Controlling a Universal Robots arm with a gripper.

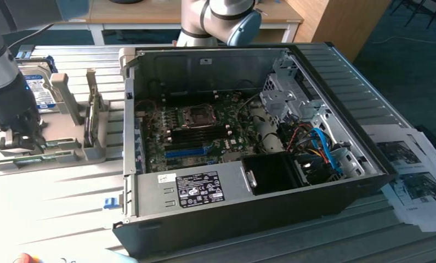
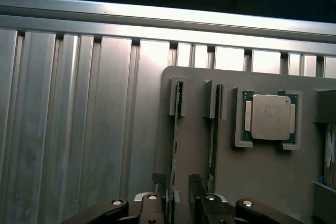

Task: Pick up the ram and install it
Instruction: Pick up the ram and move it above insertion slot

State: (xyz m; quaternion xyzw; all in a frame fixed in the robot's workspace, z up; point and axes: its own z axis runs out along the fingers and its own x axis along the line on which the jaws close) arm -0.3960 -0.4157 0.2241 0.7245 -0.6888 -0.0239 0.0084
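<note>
The pincer (image 2: pixel 176 187) stood partly open and empty astride the ram (image 2: pixel 175 129), where closing off-centre could have tilted it in the holder (image 2: pixel 252 182) or nudged the neighbouring stick (image 2: pixel 213 140).

Robot lab or workshop, prob; metal slat table (image 1: pixel 57 203) under the claw (image 1: pixel 16 143); open PC case (image 1: pixel 232 137) well off from the claw; wood desk (image 1: pixel 130 13) further off; printed sheets (image 1: pixel 415 175) past the PC.
</note>
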